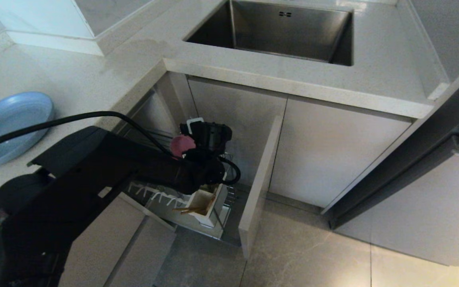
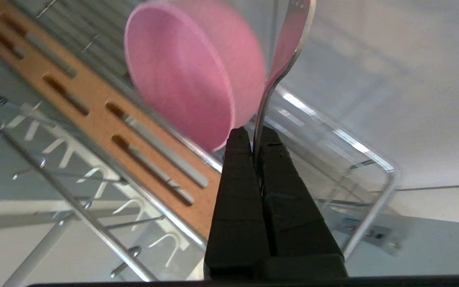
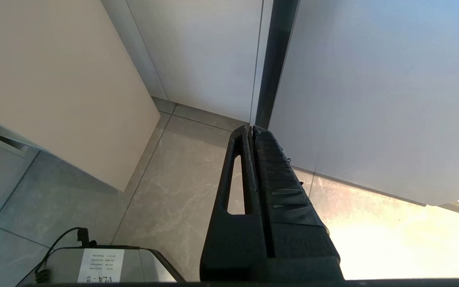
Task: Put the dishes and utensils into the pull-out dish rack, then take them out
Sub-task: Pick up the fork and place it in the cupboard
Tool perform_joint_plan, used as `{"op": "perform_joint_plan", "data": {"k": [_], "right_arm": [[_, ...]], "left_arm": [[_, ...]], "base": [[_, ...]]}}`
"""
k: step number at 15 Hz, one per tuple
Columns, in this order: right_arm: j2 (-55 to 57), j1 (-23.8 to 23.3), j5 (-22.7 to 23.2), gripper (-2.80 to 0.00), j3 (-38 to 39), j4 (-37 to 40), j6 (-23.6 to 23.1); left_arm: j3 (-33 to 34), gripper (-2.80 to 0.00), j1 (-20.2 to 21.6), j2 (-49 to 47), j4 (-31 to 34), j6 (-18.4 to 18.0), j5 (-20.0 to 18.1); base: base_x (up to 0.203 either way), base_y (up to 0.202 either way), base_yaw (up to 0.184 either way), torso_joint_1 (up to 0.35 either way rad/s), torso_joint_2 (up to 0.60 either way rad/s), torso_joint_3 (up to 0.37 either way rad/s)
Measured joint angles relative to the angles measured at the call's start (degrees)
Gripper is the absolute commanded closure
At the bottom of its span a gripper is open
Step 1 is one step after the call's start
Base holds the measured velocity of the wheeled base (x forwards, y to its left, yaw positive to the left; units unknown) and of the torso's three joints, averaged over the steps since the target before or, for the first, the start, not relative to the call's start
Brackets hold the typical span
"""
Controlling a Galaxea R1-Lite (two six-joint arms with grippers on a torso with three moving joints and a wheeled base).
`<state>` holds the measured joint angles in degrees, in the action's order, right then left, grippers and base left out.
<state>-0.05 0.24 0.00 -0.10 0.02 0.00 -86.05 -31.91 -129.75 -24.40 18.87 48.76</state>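
Over rack (image 2: 106,119), spoon (image 2: 277,75) handle-down

we see the pink bowl (image 2: 189,75) on edge above the dish rack's (image 2: 373,167) wooden strip (image 2: 106,119), the spoon (image 2: 281,59) beside it.

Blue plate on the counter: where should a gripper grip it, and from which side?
Probably the blue plate by its raised rim nearest the robot, approached low from that side; it lies flat on the counter, leaving only the rim to pinch.
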Motion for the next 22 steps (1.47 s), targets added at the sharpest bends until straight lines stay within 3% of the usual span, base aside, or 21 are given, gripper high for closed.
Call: {"op": "perform_joint_plan", "data": {"k": [9, 22], "right_arm": [[0.0, 0.0, 0.0, 0.0, 0.0, 0.0, 0.0], [0.0, 0.0, 0.0, 0.0, 0.0, 0.0, 0.0]], "left_arm": [[2.54, 0.0, -1.27, -1.45, -2.08, 1.61, 5.04], [3.86, 0.0, -3.04, -3.05, -2.16, 4.91, 7.67]], "base": [[0.0, 0.0, 0.0, 0.0, 0.0, 0.0], [0.0, 0.0, 0.0, 0.0, 0.0, 0.0]]}}
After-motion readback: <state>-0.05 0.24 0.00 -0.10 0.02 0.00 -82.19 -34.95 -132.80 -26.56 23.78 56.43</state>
